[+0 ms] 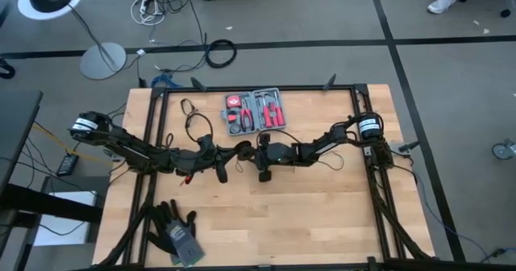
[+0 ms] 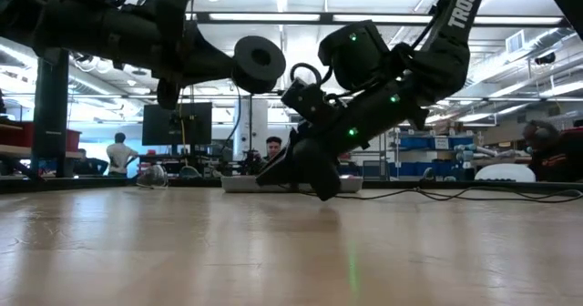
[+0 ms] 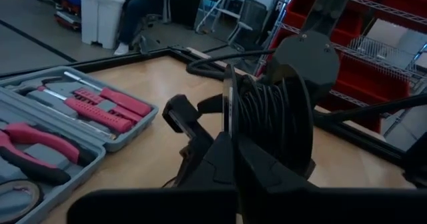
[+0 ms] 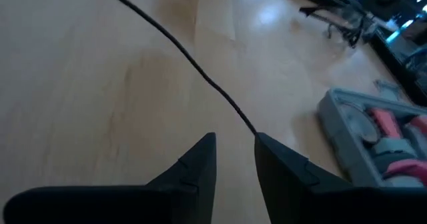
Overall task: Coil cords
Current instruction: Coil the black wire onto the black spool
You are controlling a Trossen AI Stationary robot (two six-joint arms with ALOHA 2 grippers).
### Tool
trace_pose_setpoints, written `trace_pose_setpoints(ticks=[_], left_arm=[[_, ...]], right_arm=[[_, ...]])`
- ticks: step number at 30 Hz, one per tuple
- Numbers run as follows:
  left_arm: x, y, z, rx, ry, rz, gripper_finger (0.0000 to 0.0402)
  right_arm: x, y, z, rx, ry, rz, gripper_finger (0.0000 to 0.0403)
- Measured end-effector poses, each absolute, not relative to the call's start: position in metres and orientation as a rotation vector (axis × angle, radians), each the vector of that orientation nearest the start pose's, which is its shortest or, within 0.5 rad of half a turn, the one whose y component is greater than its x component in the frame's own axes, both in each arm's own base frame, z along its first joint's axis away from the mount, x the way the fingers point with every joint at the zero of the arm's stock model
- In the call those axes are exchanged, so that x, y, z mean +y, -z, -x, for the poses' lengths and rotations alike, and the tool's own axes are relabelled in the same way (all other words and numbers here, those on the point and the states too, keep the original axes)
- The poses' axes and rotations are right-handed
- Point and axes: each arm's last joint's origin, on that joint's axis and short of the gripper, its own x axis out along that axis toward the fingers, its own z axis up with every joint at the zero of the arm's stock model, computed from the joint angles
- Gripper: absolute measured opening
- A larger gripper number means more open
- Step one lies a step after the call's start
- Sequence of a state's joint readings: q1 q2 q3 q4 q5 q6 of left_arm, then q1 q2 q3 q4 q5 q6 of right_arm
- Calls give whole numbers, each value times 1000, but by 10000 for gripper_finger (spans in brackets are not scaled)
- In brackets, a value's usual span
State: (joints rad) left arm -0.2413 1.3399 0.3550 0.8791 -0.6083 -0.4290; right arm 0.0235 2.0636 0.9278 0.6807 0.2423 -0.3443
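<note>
At the centre of a wooden table [image 1: 322, 206], two dark robot arms meet. Left gripper [image 1: 222, 168] has its fingers clamped shut on a round black spool-like disc [image 3: 277, 114] wound with the thin black cord, held up off the table. Right gripper [image 4: 235, 159] points down just above the wood, fingers a little apart, with the black cord [image 4: 180, 54] running out of sight at the right-hand finger's tip; the gap between the tips is empty. Just behind both grippers lies an open grey tool kit [image 1: 254, 111] with red-handled tools, close enough to crowd them. Near the table's front left corner lie dark gloves [image 1: 177, 231]. Beyond the table, people [image 2: 118, 153] sit and stand in a workshop
</note>
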Motion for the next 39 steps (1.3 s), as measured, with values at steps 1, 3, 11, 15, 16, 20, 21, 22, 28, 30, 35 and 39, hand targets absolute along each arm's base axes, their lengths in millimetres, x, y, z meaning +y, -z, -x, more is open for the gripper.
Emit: trace_pose_setpoints(ticks=[1,3,11,15,16,20,21,22,28,30,35,39], left_arm=[[-40,-180,-233,17,-382,380,0],[-40,-180,-233,14,-381,382,0],[-40,-181,-233,10,-380,384,0],[-40,-181,-233,4,-375,388,0],[-41,-182,-233,1,-370,390,0],[-41,-183,-234,-10,-364,396,0],[-41,-183,-234,-13,-363,398,0],[-41,-183,-234,-15,-361,399,0],[-41,-184,-234,-15,-347,401,0],[-41,-184,-234,-16,-346,398,0],[-41,-183,-234,-4,-348,385,0],[-41,-180,-233,23,-367,370,0]], right_arm=[[2,-98,-389,482,136,404,100],[2,-98,-389,484,131,423,100],[1,-98,-389,490,143,447,100],[-2,-98,-389,501,160,472,100],[-3,-97,-389,502,162,472,99],[-6,-96,-388,525,155,462,85],[-6,-96,-388,529,155,460,79],[-7,-95,-388,530,156,457,72],[-10,-94,-387,549,175,398,12],[-11,-92,-385,569,197,358,7],[-12,-93,-379,636,281,180,4],[-9,-104,-367,742,314,75,3]])
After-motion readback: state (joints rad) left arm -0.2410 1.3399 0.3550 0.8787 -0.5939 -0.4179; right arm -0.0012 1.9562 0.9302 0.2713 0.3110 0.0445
